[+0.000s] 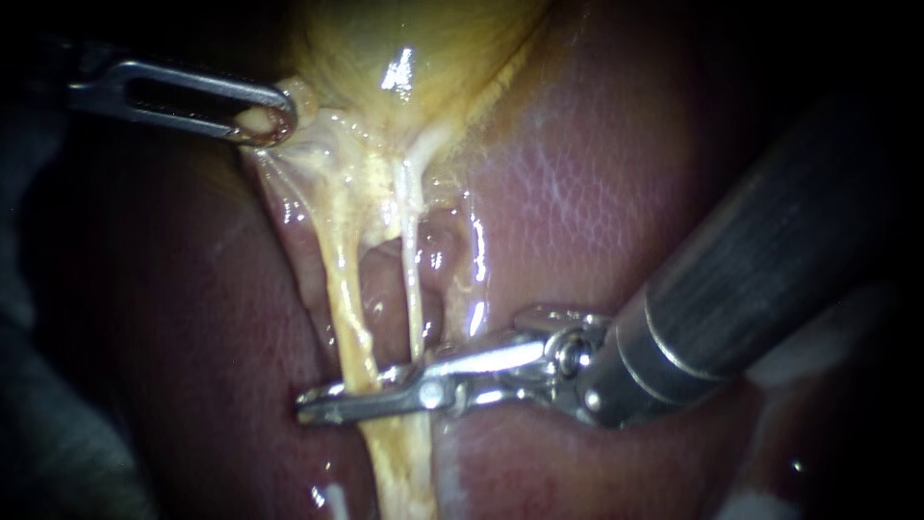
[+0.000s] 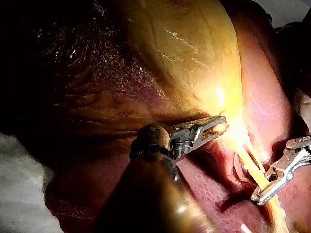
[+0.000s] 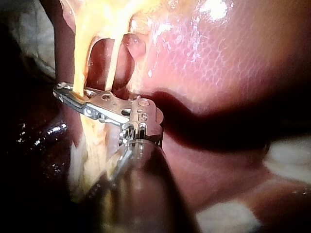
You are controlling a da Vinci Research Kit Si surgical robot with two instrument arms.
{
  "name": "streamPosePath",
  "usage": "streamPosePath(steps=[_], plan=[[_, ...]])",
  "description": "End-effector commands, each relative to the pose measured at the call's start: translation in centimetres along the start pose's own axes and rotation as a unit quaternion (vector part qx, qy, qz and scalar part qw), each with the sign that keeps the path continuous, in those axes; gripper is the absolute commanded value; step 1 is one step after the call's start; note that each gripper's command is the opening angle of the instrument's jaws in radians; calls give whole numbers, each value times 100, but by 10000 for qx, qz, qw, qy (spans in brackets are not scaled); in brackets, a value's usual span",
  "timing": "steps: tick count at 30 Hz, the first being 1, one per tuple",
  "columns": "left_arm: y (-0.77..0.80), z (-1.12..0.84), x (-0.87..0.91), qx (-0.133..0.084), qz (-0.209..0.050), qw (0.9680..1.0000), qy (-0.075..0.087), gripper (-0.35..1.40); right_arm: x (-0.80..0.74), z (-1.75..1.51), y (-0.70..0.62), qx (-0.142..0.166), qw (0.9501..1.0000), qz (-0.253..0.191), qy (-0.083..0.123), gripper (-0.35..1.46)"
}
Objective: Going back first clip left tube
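Right instrument (image 1: 322, 403): jaws nearly together, clamped across the left tube (image 1: 348, 299) from both sides. The grip was low on the tube, well below the gallbladder (image 1: 404, 58), with the tube sitting near the tips. No clip could be made out on the tube; the jaws covered that spot. The right tube (image 1: 414, 289), the thinner pale one, ran down just beside and met the same jaws nearer the hinge. Couldn't tell if it was inside them or behind.

Left instrument (image 1: 265, 120): jaws closed on a fold of gallbladder tissue at the neck, pulling up and away. Both tubes stood taut off the liver (image 1: 577, 193). The two shafts were well apart.

Handling call: the left tube looked thin, soft, wet and glossy, so slippery, and it was under tension. Light, no stiffness, likely to tear before it slid. Not a thing to grab directly. The hold belonged at the neck tissue, where the left one had it. For the back-off, the jaws would need to open fully first, then retreat along the shaft's line, not sideways. Risks: a jaw snagging the tube or its thin neighbour, or dragging whatever sat on the tube.
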Motion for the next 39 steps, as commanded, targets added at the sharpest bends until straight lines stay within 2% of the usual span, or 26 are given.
streamPosePath(steps=[1, 3, 6, 9, 13, 14, 16, 20, 24, 27, 28, 29, 31, 33, 35, 39], plan=[[0, 0, 0, -1, 0, 10000, -1, -35, 0, 2, 1, 24, 10000, -32, -11, -30], [0, 0, 0, -1, 0, 10000, -1, -35, 0, 5, 3, 28, 9987, -509, 24, 3], [0, 0, 0, -1, 0, 10000, -1, -35, 3, 10, 6, -20, 9952, -982, 51, 29], [0, 0, 0, -1, 0, 10000, -1, -35, 6, 11, 9, -260, 9898, -1399, 72, 41], [-1, 0, 0, -2, 1, 10000, -2, -35, 11, 9, 14, -641, 9790, -1935, -61, 46], [-1, 0, 0, -2, 1, 10000, -2, -35, 13, 8, 16, -780, 9743, -2110, -69, 47], [-1, 0, 0, -2, 1, 10000, -2, -35, 16, 6, 19, -978, 9681, -2303, -108, 49], [-1, 0, 0, -2, 1, 10000, -2, -35, 18, -1, 19, -1117, 9540, -2772, -226, 50], [-1, -1, 0, -4, 2, 10000, -4, -35, 17, -9, 10, -1159, 9373, -3262, -406, 50], [-1, -2, 0, -5, 2, 10000, -4, -35, 18, -18, -3, -1153, 9189, -3732, -553, 50], [-1, -2, 0, -5, 2, 10000, -5, -35, 18, -24, -9, -1160, 9098, -3934, -641, 50], [-1, -2, 0, -5, 2, 10000, -5, -35, 19, -29, -16, -1178, 9037, -4056, -698, 50], [-1, -2, 0, -6, 2, 10000, -5, -35, 23, -41, -29, -1271, 8879, -4350, -792, 50], [-1, -3, 0, -7, 3, 10000, -6, -35, 31, -59, -47, -1359, 8778, -4509, -880, 50], [-1, -3, 0, -7, 3, 10000, -6, -35, 38, -77, -62, -1454, 8638, -4731, -945, 50], [-1, -3, 0, -6, 3, 10000, -6, -35, 44, -110, -83, -1644, 8497, -4898, -1051, 50]])
